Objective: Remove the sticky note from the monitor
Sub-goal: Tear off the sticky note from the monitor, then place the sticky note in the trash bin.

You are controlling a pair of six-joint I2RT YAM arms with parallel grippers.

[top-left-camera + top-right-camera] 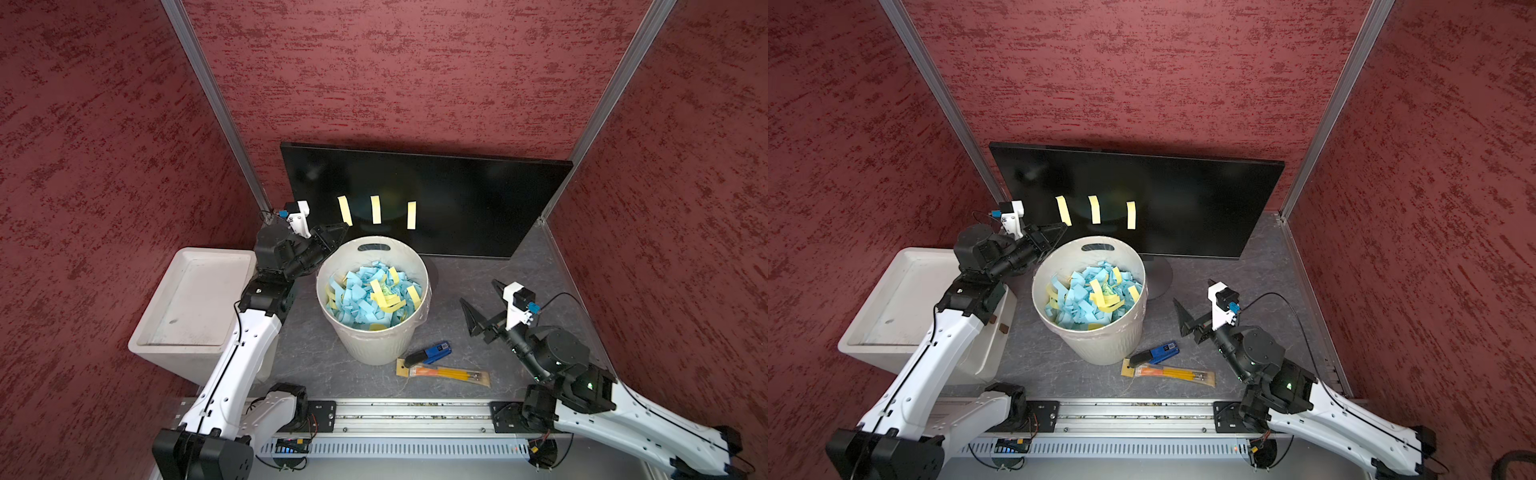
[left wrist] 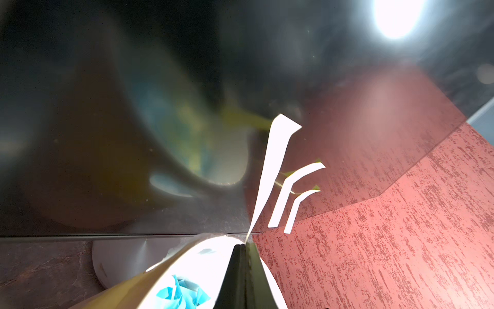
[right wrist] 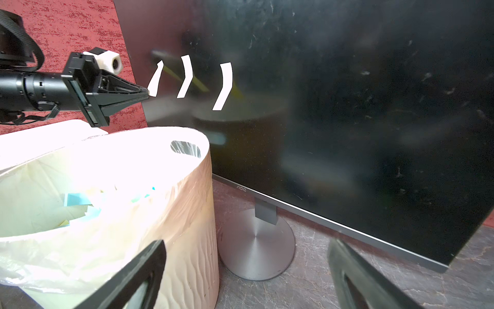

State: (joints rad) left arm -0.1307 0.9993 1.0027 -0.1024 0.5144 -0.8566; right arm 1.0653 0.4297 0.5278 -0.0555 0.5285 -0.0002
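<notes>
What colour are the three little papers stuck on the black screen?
The papers are pale yellow, best seen in a top view.

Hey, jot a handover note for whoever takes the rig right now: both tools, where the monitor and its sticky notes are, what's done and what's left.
Left tool: shut on the lower end of the leftmost pale yellow paper sticky note; the note's upper end looks attached to the glossy black flat monitor.
Right tool: open and empty, on the robot's right of the white round plastic waste bin.
Things: two more yellow notes are on the screen. The bin stands in front of the monitor and holds blue and yellow paper pieces.
Done: note gripped.
Left: peel it off, then probably drop it in the bin.
</notes>
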